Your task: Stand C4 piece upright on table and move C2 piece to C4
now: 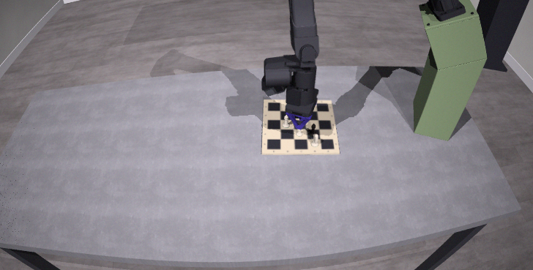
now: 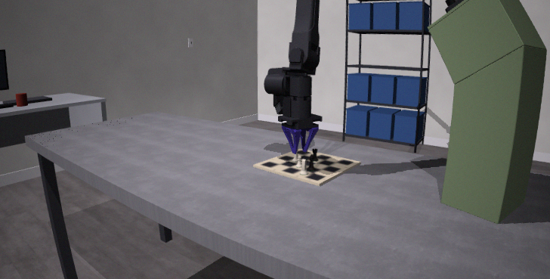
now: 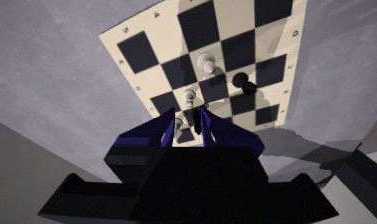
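The small chessboard lies on the grey table. My gripper hangs point-down over the board's middle, its blue fingers partly apart. In the wrist view the fingertips straddle a dark piece that stands upright on the board; I cannot tell its square. A white piece stands right beside the left finger. Another white piece stands just ahead of the fingertips. A white pawn and a black pawn stand further out. The top and exterior views show the gripper just above the pieces.
A tall green block stands on the table to the right of the board. A shelf with blue bins is behind the table. A desk with a red cup is at far left.
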`<state>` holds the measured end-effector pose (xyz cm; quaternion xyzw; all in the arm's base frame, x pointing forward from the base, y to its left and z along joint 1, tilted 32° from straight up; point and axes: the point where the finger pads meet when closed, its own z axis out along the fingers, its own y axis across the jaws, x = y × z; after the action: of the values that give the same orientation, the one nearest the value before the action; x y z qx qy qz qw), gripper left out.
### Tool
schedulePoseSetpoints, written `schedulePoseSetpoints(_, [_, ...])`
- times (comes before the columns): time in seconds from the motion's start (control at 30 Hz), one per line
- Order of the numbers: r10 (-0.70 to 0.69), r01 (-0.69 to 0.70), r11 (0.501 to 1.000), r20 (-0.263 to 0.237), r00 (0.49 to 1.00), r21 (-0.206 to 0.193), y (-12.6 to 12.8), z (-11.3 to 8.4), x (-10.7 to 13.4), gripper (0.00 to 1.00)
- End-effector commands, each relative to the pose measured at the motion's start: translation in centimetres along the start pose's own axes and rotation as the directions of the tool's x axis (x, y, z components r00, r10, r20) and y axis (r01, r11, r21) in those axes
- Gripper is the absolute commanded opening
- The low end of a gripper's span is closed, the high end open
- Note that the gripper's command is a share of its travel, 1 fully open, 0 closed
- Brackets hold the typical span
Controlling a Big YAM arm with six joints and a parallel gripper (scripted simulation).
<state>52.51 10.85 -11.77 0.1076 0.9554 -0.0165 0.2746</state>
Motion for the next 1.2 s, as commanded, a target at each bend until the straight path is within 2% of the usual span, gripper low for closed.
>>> schedulePoseSetpoints(0.0, [0.005,-0.005,1.0,0.013,1.0,-0.002,-0.73,-0.21,-0.39,0.33])
schedulePoseSetpoints(1.17, [0.006,-0.006,1.0,0.014,1.0,-0.002,-0.74,-0.14,-0.34,0.33])
